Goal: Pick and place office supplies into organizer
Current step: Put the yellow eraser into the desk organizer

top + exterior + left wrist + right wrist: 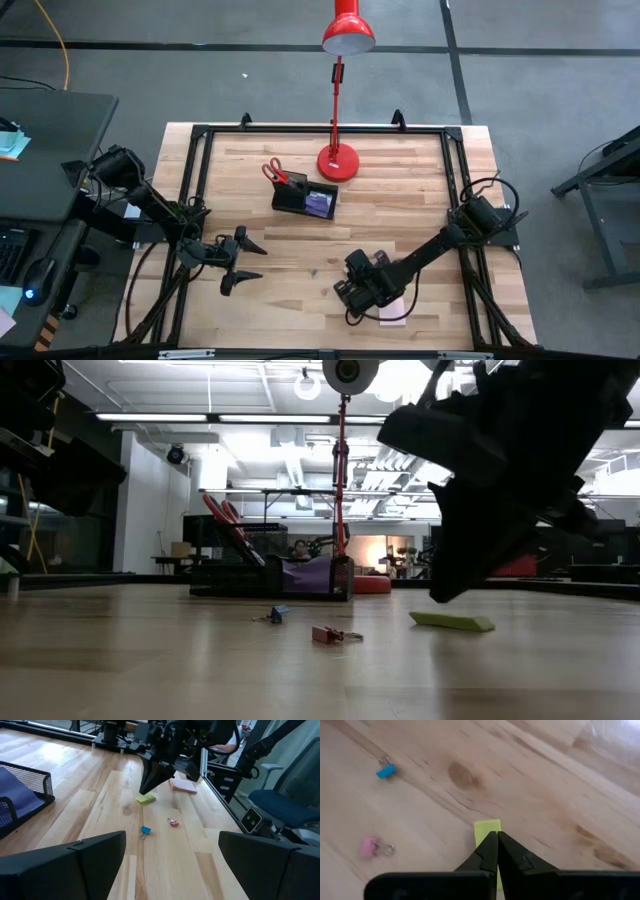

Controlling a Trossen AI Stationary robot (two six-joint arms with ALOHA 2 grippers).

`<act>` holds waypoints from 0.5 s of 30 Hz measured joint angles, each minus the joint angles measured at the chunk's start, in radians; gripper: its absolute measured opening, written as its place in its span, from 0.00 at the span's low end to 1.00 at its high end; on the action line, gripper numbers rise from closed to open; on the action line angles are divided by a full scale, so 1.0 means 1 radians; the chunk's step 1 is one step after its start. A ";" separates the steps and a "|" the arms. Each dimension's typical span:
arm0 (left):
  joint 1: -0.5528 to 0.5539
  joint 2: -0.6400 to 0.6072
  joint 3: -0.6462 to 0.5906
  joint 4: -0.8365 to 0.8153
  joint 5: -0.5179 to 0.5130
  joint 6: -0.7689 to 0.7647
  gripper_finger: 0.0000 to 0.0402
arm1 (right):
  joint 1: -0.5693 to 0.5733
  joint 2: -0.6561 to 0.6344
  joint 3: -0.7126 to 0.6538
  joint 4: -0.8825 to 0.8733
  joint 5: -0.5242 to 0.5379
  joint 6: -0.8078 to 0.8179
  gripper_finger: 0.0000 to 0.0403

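Note:
The black mesh organizer (305,197) stands mid-table, with red-handled scissors (273,172) upright in one compartment and a purple pad (320,203) in the other. A yellow-green sticky pad (486,827) lies flat on the wood near the front right. My right gripper (496,836) is shut with its tips slanting down right over that pad's far end. A pink pad (393,308) lies beside that arm. A blue clip (385,770) and a pink clip (370,846) lie on the table. My left gripper (245,265) waits open at the front left. My right gripper comes at the yellow-green pad (452,621) slanting down from the table's right. Its shut tips (438,598) stand at the pad's end. The pad lies flat on the table, and I cannot tell whether the tips touch it.
The red desk lamp's base (338,160) stands just behind the organizer, with its arm reaching up over the far edge. A black frame (200,135) runs along the table's edges. Bare wood lies between the two arms and in front of the organizer.

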 joint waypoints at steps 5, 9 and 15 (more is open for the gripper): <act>0.000 0.000 0.000 0.000 -0.001 0.000 0.78 | 0.000 0.000 0.000 0.006 -0.005 -0.013 0.00; 0.000 0.000 0.000 0.000 -0.001 0.000 0.78 | -0.002 0.000 0.000 0.009 -0.029 -0.027 0.00; 0.000 0.000 0.000 0.000 -0.001 0.000 0.78 | -0.004 0.000 0.000 0.033 -0.057 -0.031 0.05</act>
